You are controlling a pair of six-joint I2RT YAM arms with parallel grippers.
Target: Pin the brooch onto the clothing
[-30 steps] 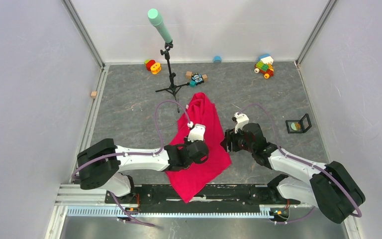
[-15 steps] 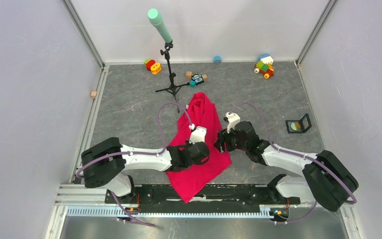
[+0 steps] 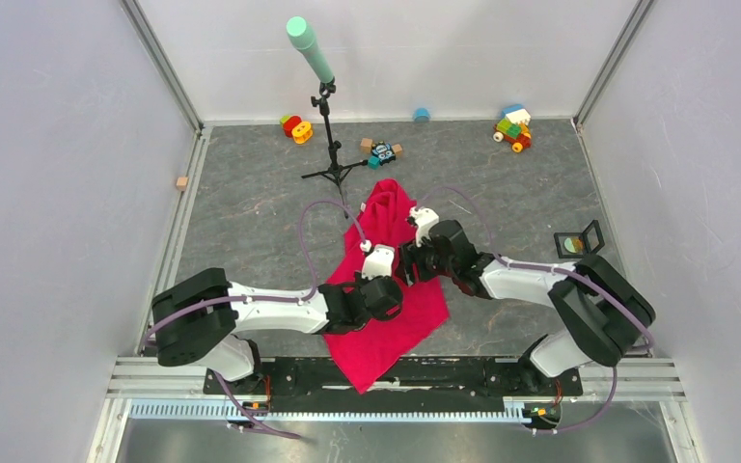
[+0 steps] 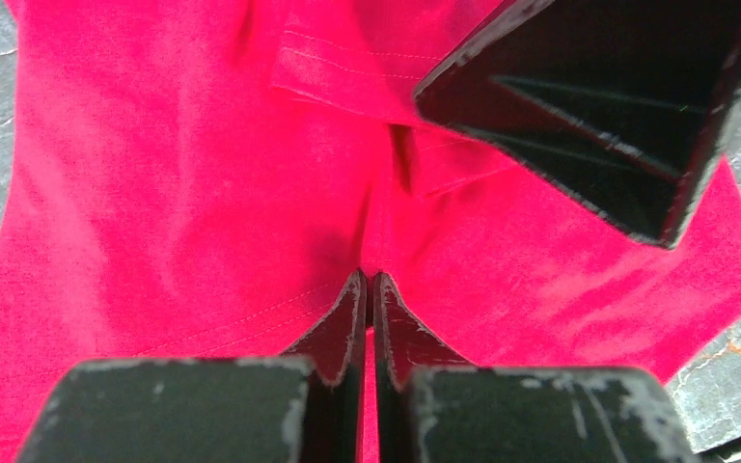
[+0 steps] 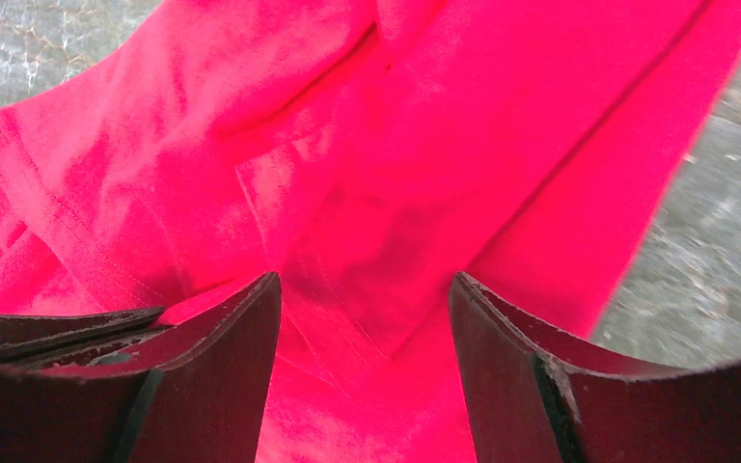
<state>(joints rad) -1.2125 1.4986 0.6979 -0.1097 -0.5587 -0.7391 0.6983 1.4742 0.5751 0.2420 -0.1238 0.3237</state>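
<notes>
The clothing (image 3: 386, 217) is a red-pink shirt lying crumpled on the grey floor mat. My left gripper (image 3: 396, 292) rests on its middle. In the left wrist view the left gripper (image 4: 368, 275) is shut, its tips pinching a crease of the shirt (image 4: 154, 193). My right gripper (image 3: 411, 269) hangs open just to the right of it, over the shirt (image 5: 396, 145). In the right wrist view the right gripper (image 5: 365, 285) is empty. The brooch (image 3: 570, 245) looks like a small yellowish-green disc in an open black box at the right, far from both grippers.
A black tripod (image 3: 330, 145) with a teal tube stands behind the shirt. Toy blocks (image 3: 513, 127), a toy car (image 3: 381, 152) and a ring toy (image 3: 296, 127) lie along the back wall. A wooden cube (image 3: 182, 182) sits at the left edge.
My right arm has swung left, from beside the shirt's right edge to over the shirt, close to the left gripper. The left gripper has stayed on the shirt.
</notes>
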